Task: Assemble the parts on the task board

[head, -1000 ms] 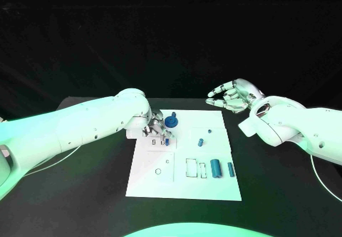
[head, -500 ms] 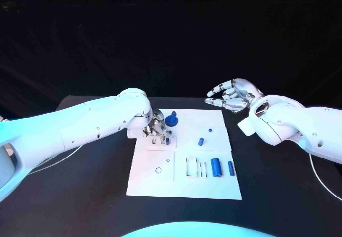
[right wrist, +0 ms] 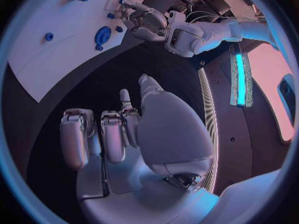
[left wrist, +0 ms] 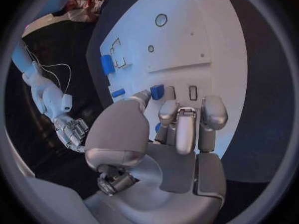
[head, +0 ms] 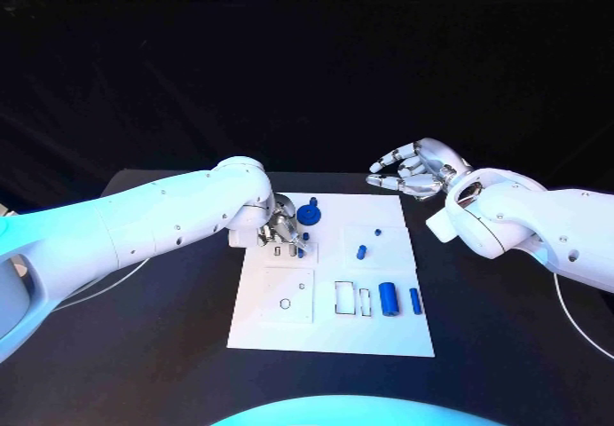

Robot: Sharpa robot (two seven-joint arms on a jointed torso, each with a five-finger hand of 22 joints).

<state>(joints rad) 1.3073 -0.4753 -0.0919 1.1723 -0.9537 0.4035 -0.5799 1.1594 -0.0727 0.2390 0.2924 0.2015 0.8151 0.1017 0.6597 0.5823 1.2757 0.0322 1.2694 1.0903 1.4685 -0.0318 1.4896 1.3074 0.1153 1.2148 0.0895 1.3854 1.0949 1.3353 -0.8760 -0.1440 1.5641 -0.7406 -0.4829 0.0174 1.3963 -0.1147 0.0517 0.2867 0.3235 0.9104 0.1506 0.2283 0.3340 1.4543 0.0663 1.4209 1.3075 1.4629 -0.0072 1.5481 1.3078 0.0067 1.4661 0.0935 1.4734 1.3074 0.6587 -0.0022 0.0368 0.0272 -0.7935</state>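
The white task board (head: 326, 333) lies mid-table. My left hand (head: 281, 232) reaches down onto its far left part, beside two narrow slots (left wrist: 192, 92). There its thumb and a fingertip (left wrist: 167, 109) close on a small blue block (left wrist: 157, 91) that sits on the board. A blue gear-like part (head: 309, 215) stands just behind this hand. Two small blue pegs (head: 362, 252) stand further right. A blue cylinder (head: 388, 300) and a thin blue bar (head: 414, 300) lie near the right edge. My right hand (head: 416, 170) hovers beyond the far right corner, fingers loosely bent, holding nothing.
Rectangular cut-outs (head: 344, 299) and a small ring hole (head: 284, 305) mark the board's near half. Black table (head: 153, 355) surrounds the board. In the right wrist view the gear-like part (right wrist: 102, 35) and my left hand (right wrist: 146, 22) lie ahead of my right hand (right wrist: 124, 134).
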